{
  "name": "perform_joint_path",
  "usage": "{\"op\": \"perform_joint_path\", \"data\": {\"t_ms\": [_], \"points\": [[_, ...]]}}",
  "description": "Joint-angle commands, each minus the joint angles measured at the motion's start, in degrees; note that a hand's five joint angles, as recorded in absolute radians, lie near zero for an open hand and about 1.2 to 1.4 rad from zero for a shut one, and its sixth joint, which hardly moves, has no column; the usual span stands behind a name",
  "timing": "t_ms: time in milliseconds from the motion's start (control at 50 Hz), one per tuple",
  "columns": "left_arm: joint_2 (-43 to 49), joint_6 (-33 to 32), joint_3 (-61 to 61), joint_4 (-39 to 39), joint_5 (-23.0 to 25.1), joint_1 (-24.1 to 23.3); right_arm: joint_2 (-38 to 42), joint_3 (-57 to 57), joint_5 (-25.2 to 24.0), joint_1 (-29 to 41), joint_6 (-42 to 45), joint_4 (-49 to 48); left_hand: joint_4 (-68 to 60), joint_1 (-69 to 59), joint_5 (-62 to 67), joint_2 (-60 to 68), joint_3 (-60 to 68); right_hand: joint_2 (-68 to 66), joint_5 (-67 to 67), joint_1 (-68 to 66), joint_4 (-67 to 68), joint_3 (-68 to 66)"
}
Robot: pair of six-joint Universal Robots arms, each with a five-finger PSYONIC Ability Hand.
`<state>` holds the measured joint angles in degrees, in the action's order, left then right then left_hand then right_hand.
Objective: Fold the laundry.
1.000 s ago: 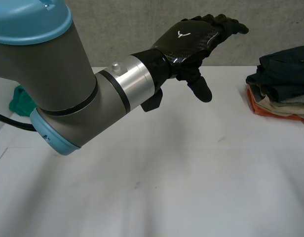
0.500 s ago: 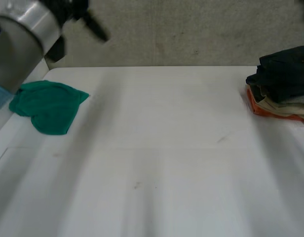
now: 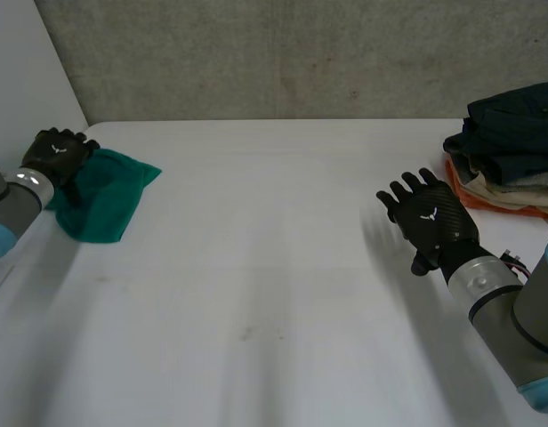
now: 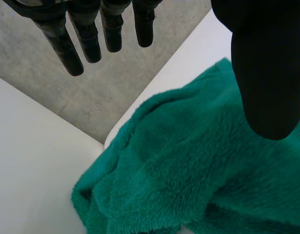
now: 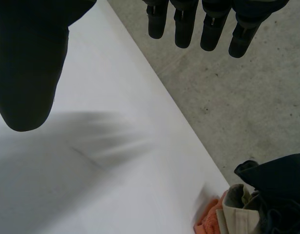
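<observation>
A crumpled green fleece cloth (image 3: 100, 200) lies at the table's far left corner; in the left wrist view the green cloth (image 4: 189, 170) sits under the palm. My left hand (image 3: 56, 153) hovers over its left edge, fingers (image 4: 86, 41) straight and spread, thumb apart, holding nothing. At the far right stands a pile of folded laundry (image 3: 510, 151), dark blue on top, beige and orange beneath; the pile (image 5: 257, 204) lies past my right hand's fingers. My right hand (image 3: 431, 222) hangs open above the bare table, just left of that pile.
The white table (image 3: 256, 294) runs wide between the two hands. A grey concrete wall (image 3: 283, 53) stands behind the far edge, and a white panel (image 3: 25, 62) closes the left side by the green cloth.
The left arm swung from the middle of the view out to the left, and its hand now sits over the green cloth. My right hand has come in beside the pile.
</observation>
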<state>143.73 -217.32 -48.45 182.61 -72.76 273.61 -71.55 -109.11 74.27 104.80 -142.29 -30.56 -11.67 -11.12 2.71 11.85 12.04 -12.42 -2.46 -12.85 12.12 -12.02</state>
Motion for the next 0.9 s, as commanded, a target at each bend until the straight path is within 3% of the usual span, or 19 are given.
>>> {"op": "perform_joint_path", "data": {"t_ms": [20,120,240,360,500,660,780,900], "points": [[6.5,0.2,6.6,0.9,1.5,1.3,0.8,-0.1,-0.2,-0.1,0.0,-0.1,-1.9,-2.5,0.9,1.7,1.5,2.4,2.5,2.9,-2.1,2.0],[8.4,0.3,8.5,2.1,2.4,1.7,1.4,-0.1,-0.2,-0.1,0.0,-0.1,-6.9,-7.5,5.9,6.8,6.6,2.4,2.5,2.9,-2.1,2.0],[10.3,0.3,9.9,3.1,3.3,1.3,2.4,0.0,-0.1,-0.1,0.2,-0.4,-22.1,-22.6,21.0,21.9,21.7,2.4,2.5,2.9,-2.1,2.0],[11.2,0.4,10.3,4.8,3.1,0.7,2.6,0.0,0.0,-0.1,0.2,-0.5,-68.2,-68.8,67.2,68.1,67.9,2.4,2.5,2.9,-2.1,2.0],[7.5,3.1,8.9,4.4,0.6,-3.5,2.6,0.0,0.4,-0.3,0.2,-0.5,-68.3,-68.9,67.3,68.2,68.0,2.4,2.5,2.9,-2.1,2.0],[-14.1,19.0,-1.7,4.8,-1.5,-12.4,2.0,0.3,0.5,-0.4,-0.1,-0.6,-68.3,-68.9,67.3,68.2,68.0,2.4,2.5,2.9,-2.1,2.0],[-27.5,27.5,-11.0,3.7,-1.8,-23.0,1.4,0.3,0.7,-0.6,-0.4,-0.1,-68.3,-68.9,67.3,68.2,68.0,2.4,2.5,2.9,-2.1,2.0],[-28.2,29.5,-16.8,2.6,-2.4,-34.3,-0.4,0.6,2.8,-0.6,-0.6,-0.2,-68.3,-68.9,67.3,68.2,68.0,2.4,2.5,2.9,-2.1,2.0]]}}
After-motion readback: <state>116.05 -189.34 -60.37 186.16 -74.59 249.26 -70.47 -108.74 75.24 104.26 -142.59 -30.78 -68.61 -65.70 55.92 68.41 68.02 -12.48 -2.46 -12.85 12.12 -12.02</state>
